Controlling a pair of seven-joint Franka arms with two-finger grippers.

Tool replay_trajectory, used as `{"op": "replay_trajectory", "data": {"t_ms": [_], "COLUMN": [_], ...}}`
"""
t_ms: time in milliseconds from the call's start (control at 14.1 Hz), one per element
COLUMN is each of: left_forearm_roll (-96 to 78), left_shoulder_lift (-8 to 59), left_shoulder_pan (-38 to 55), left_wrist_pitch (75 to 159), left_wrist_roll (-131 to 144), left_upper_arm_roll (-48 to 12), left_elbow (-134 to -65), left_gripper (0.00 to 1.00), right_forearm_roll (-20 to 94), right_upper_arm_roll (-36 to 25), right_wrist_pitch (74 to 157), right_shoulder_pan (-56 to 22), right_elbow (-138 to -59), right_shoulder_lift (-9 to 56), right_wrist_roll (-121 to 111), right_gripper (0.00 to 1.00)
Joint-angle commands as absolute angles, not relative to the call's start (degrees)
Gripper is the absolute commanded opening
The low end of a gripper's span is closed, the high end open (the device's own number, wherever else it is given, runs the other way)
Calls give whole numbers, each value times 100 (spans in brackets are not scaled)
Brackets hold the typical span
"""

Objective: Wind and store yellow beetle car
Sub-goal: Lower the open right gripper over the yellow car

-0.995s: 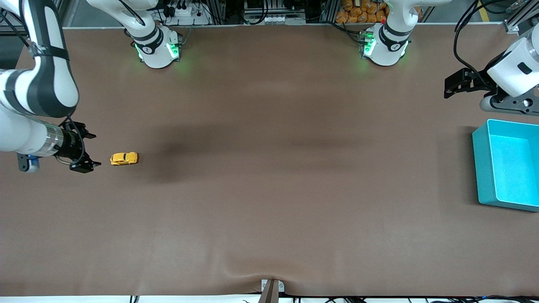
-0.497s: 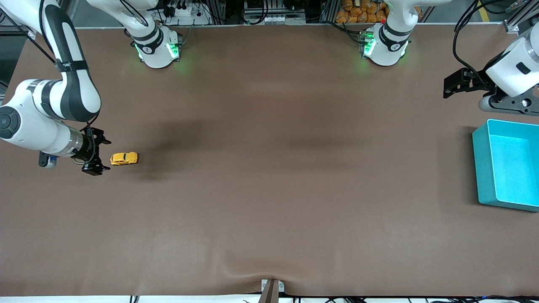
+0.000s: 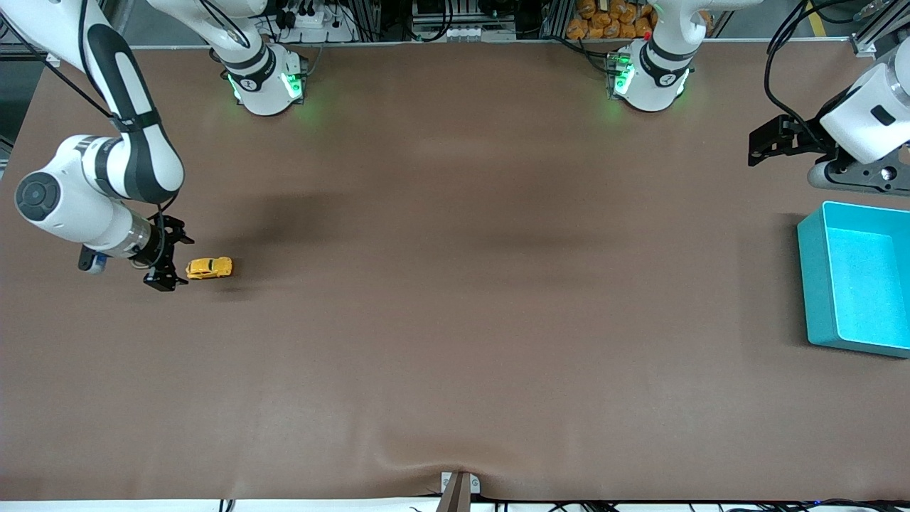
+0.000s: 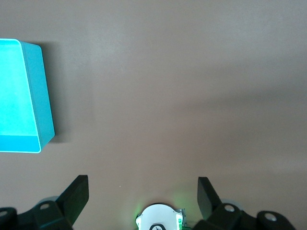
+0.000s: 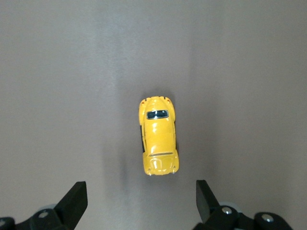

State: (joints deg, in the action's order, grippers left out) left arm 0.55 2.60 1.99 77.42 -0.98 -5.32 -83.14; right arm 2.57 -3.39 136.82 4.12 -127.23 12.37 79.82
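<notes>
The brown counter (image 3: 455,320) carries very little; the largest thing on it is the teal bin (image 3: 857,281) at the left arm's end, open-topped and showing nothing inside; the left gripper (image 3: 771,146) waits in the air just beside that bin, over bare counter toward the bases, its jaws released and wide with nothing between them; well apart from all this, at the right arm's end, the right gripper (image 3: 169,259) hangs low just beside the yellow beetle car (image 3: 209,267), its jaws likewise spread wide and empty; the car stands on its wheels, alone, with bare cloth all round it; the relation that matters is plain in the right wrist view, where the car (image 5: 159,136) lies straight ahead of the right gripper (image 5: 139,203), centred between the two open fingertips (image 5: 74,200) but not yet between them, its long axis pointing along the gripper's line of approach and so running along the counter from one arm's end toward the other; the right arm is by far the nearer, so the pick looks to be its job; judged from this, the jaws would close across the car's narrow width once they come forward around its body; winding and storing in the bin are both not yet done.
</notes>
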Motion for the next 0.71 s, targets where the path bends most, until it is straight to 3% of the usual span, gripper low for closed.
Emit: {"op": "replay_trajectory", "data": {"t_ms": [0,639], "left_forearm_roll": [-62,-218], "left_shoulder_lift": [246,229], "left_shoulder_pan": [202,185], "left_wrist_pitch": [7717,7717], "left_wrist_roll": [18,227], "left_upper_arm_roll": [-536,-554], "left_elbow": [-8297,-8297], "left_gripper": [100,100], "right_forearm_roll": [290,281], "right_upper_arm_roll": [-272,-272], "right_wrist_pitch": [13904,14906], "right_shoulder_pan": [571,598], "right_elbow": [-12973,-13096], "right_shoulder_lift": [1178,1907], "right_wrist_roll": [8007,7972], "right_gripper": [100,100]}}
